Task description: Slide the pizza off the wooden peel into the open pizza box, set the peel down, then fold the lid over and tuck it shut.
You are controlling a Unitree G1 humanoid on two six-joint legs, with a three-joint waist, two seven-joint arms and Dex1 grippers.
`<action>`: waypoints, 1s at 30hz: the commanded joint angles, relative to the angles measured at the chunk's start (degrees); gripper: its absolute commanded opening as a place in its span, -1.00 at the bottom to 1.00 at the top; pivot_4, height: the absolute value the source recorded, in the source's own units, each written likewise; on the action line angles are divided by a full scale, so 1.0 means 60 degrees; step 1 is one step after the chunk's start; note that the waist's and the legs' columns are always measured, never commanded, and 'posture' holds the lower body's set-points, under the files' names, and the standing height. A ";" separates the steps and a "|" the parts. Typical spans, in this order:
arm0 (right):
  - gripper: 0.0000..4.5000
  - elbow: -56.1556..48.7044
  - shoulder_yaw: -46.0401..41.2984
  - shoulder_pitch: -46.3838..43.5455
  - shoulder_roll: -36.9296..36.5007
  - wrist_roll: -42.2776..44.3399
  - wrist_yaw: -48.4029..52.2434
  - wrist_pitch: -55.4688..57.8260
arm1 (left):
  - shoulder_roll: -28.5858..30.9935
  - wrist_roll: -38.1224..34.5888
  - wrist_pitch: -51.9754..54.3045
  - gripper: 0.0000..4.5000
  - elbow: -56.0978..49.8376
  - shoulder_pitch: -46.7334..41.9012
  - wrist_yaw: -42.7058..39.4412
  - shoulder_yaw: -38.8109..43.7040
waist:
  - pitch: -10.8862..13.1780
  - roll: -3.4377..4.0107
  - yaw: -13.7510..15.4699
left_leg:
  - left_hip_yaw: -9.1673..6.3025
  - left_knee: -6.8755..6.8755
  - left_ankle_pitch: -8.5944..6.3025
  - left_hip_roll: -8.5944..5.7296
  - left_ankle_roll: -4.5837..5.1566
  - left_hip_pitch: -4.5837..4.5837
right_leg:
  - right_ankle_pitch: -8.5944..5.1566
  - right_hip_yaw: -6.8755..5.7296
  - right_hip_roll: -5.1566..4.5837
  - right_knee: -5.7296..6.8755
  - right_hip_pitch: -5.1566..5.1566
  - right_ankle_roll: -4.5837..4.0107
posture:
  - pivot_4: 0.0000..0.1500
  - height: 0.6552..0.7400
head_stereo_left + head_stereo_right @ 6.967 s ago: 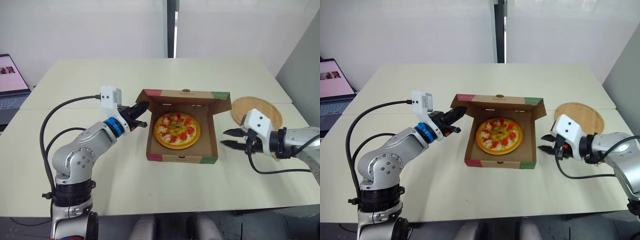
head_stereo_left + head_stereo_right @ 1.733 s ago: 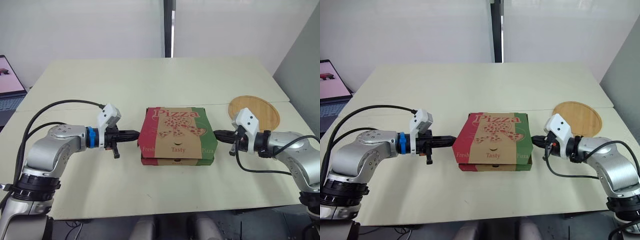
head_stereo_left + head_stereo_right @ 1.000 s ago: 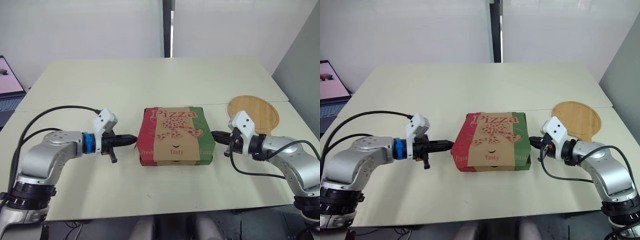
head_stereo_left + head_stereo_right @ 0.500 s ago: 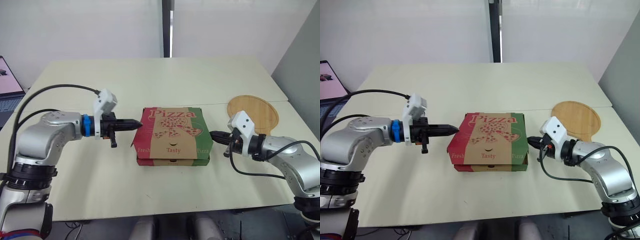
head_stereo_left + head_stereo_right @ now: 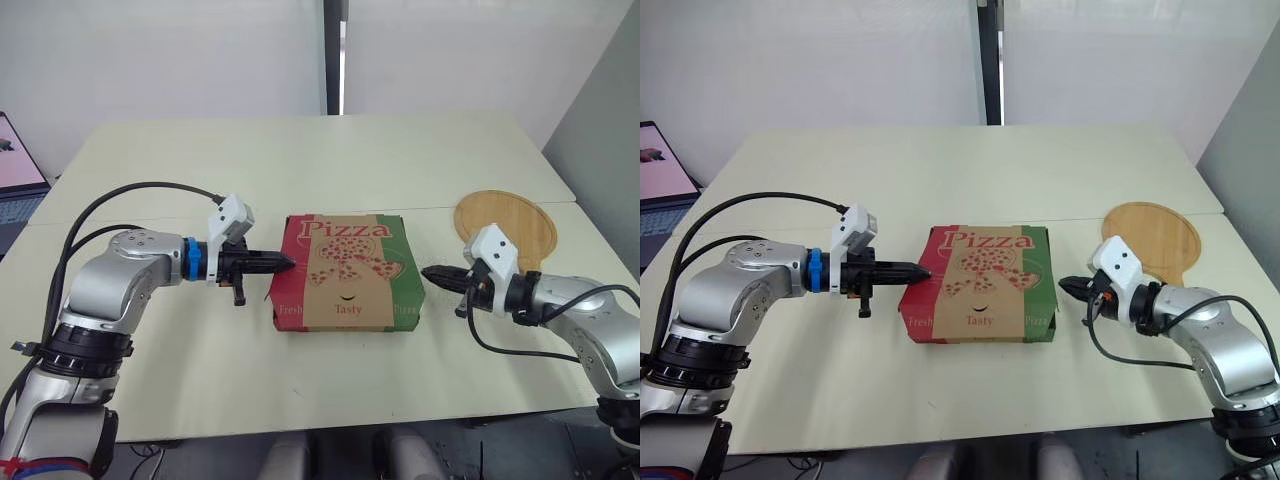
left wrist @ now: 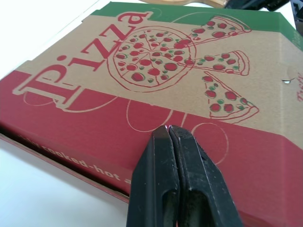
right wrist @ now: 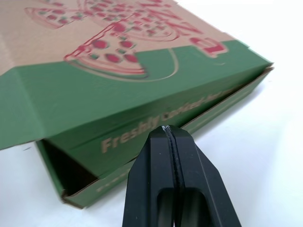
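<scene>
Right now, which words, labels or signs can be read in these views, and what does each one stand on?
"Pizza": on top of the pizza box lid.
"Tasty": on the lid's front flap.
"Freshly", then blurred words: on the green side flap.
"cooked-hot", beginning cut off: on the red side flap.
Laptop screen: too small to read.

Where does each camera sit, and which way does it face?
Head eyes: on the head, looking forward and down over the table; left gripper and right gripper flank the pizza box.
Left wrist: looks along its shut fingers at the box's red side.
Right wrist: along its shut fingers at the green side.
All share the box.
</scene>
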 commanded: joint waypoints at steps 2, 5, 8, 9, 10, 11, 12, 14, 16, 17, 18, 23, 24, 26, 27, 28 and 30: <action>-1.00 -0.0639 0.0045 0.0091 0.0075 0.0404 0.0101 0.0194 | -0.0076 -0.0106 0.0092 -0.99 -0.0119 -0.0180 0.0115 0.0316 | 0.0000 0.0000 0.0001 | -0.0001 0.0000 0.0000 0.0000 0.0000 0.0000 | 0.0000 0.0000 0.0000 0.0001 0.0000 0.0000 | 1.00 1.00; -1.00 -0.0891 -0.0114 -0.0008 0.0211 0.0865 0.0023 0.0546 | -0.0095 -0.0126 0.0130 -0.99 -0.0117 -0.0170 0.0132 0.0344 | 0.0000 0.0000 -0.0012 | -0.0001 0.0000 0.0000 0.0000 0.0000 -0.0001 | 0.0000 0.0001 0.0000 0.0000 0.0000 0.0000 | 1.00 1.00; -1.00 -0.1007 -0.0260 -0.0148 0.0351 0.1206 -0.0104 0.0805 | -0.0118 -0.0129 0.0136 -0.99 -0.0104 -0.0152 0.0146 0.0356 | 0.0000 0.0000 -0.0045 | -0.0003 0.0000 0.0000 0.0001 0.0000 0.0000 | 0.0000 -0.0002 0.0000 0.0002 0.0000 0.0000 | 1.00 1.00; -1.00 -0.1039 -0.0312 -0.0174 0.0404 0.1342 -0.0143 0.0910 | -0.0135 -0.0126 0.0126 -0.99 -0.0093 -0.0146 0.0153 0.0359 | 0.0000 0.0000 -0.0061 | -0.0003 0.0000 0.0000 0.0001 0.0000 0.0000 | 0.0000 -0.0001 0.0000 0.0002 0.0000 0.0000 | 1.00 1.00; -1.00 -0.1075 -0.0386 -0.0198 0.0474 0.1530 -0.0206 0.1071 | -0.0150 -0.0124 0.0118 -0.99 -0.0082 -0.0140 0.0155 0.0359 | 0.0000 0.0000 -0.0066 | -0.0003 0.0000 0.0000 0.0000 0.0000 0.0000 | 0.0000 -0.0001 0.0000 0.0002 0.0000 0.0000 | 1.00 1.00; -1.00 -0.1106 -0.0455 -0.0203 0.0542 0.1704 -0.0264 0.1253 | -0.0166 -0.0117 0.0103 -0.99 -0.0069 -0.0134 0.0161 0.0358 | 0.0000 0.0000 -0.0073 | -0.0003 0.0000 0.0000 0.0001 0.0000 0.0000 | 0.0000 -0.0001 0.0000 0.0002 0.0000 0.0000 | 1.00 1.00; -1.00 -0.1121 -0.0512 -0.0198 0.0577 0.1853 -0.0314 0.1416 | -0.0185 -0.0110 0.0097 -0.99 -0.0061 -0.0141 0.0172 0.0353 | 0.0000 0.0000 -0.0079 | -0.0004 0.0000 0.0000 0.0001 -0.0001 0.0000 | 0.0000 -0.0001 0.0000 0.0002 0.0000 0.0000 | 1.00 1.00; -1.00 -0.1151 -0.0487 -0.0053 0.0573 0.1957 -0.0419 0.1657 | -0.0220 -0.0111 0.0098 -0.99 -0.0043 -0.0153 0.0188 0.0362 | 0.0000 0.0000 -0.0087 | -0.0004 0.0000 0.0000 0.0000 0.0000 0.0000 | 0.0000 -0.0002 0.0000 0.0003 0.0000 0.0000 | 1.00 1.00; -1.00 -0.1199 -0.0361 0.0186 0.0531 0.1941 -0.0507 0.1779 | -0.0245 -0.0100 0.0090 -0.99 -0.0025 -0.0156 0.0189 0.0369 | 0.0000 0.0000 -0.0089 | -0.0005 -0.0001 0.0000 0.0000 0.0000 0.0000 | 0.0000 -0.0002 0.0000 0.0003 0.0000 0.0000 | 1.00 1.00; -1.00 -0.1250 -0.0286 0.0332 0.0547 0.1904 -0.0555 0.1771 | -0.0250 -0.0095 0.0089 -0.99 -0.0024 -0.0151 0.0189 0.0372 | 0.0000 0.0000 -0.0089 | -0.0006 -0.0001 0.0000 0.0000 0.0000 0.0000 | 0.0000 -0.0002 0.0000 0.0003 0.0000 0.0000 | 1.00 1.00; -1.00 -0.1300 -0.0236 0.0442 0.0583 0.1892 -0.0598 0.1768 | -0.0252 -0.0090 0.0082 -0.99 -0.0028 -0.0134 0.0188 0.0375 | 0.0000 0.0000 -0.0088 | -0.0005 -0.0001 0.0000 0.0000 0.0000 0.0000 | 0.0000 -0.0002 0.0000 0.0003 0.0000 0.0000 | 1.00 1.00; -1.00 -0.1185 0.0354 0.0824 0.0389 0.0975 -0.0818 0.1144 | -0.0203 -0.0086 0.0070 -0.99 -0.0106 0.0017 0.0163 0.0381 | 0.0000 0.0000 -0.0106 | -0.0003 0.0001 0.0000 0.0000 0.0000 0.0001 | 0.0000 0.0001 0.0000 0.0004 -0.0001 0.0000 | 1.00 1.00; -1.00 -0.1148 0.0484 0.0893 0.0285 0.0746 -0.0790 0.0955 | -0.0192 -0.0078 0.0065 -0.99 -0.0108 0.0028 0.0158 0.0378 | 0.0000 0.0000 -0.0102 | -0.0005 0.0001 0.0000 0.0000 0.0000 0.0001 | 0.0000 -0.0002 0.0000 0.0005 0.0000 0.0000 | 1.00 1.00; -1.00 -0.1074 0.0541 0.0951 0.0145 0.0516 -0.0691 0.0634 | -0.0175 -0.0057 0.0041 -0.99 -0.0097 0.0047 0.0145 0.0373 | -0.0003 -0.0005 -0.0104 | -0.0004 0.0001 0.0000 -0.0002 0.0000 0.0002 | 0.0000 0.0000 0.0000 0.0004 0.0000 0.0000 | 1.00 1.00; -1.00 -0.1055 0.0497 0.0969 0.0061 0.0479 -0.0607 0.0509 | -0.0165 -0.0048 0.0030 -0.99 -0.0093 0.0059 0.0139 0.0376 | -0.0003 -0.0005 -0.0102 | -0.0004 0.0001 0.0000 -0.0002 0.0000 0.0001 | 0.0000 0.0000 0.0000 0.0003 0.0000 0.0000 | 1.00 1.00; -1.00 -0.1042 0.0403 0.0988 -0.0030 0.0468 -0.0506 0.0385 | -0.0164 -0.0043 0.0022 -0.99 -0.0092 0.0068 0.0143 0.0379 | -0.0003 -0.0005 -0.0100 | -0.0004 0.0002 0.0000 -0.0003 0.0000 0.0001 | 0.0000 0.0000 0.0000 0.0004 0.0000 0.0000 | 1.00 1.00; -1.00 -0.1057 0.0203 0.1016 -0.0195 0.0524 -0.0308 0.0254 | -0.0153 -0.0036 0.0008 -0.99 -0.0099 0.0090 0.0141 0.0384 | -0.0003 -0.0005 -0.0098 | -0.0004 0.0003 0.0000 -0.0003 0.0000 0.0000 | 0.0000 -0.0001 0.0000 0.0003 0.0001 0.0000 | 1.00 1.00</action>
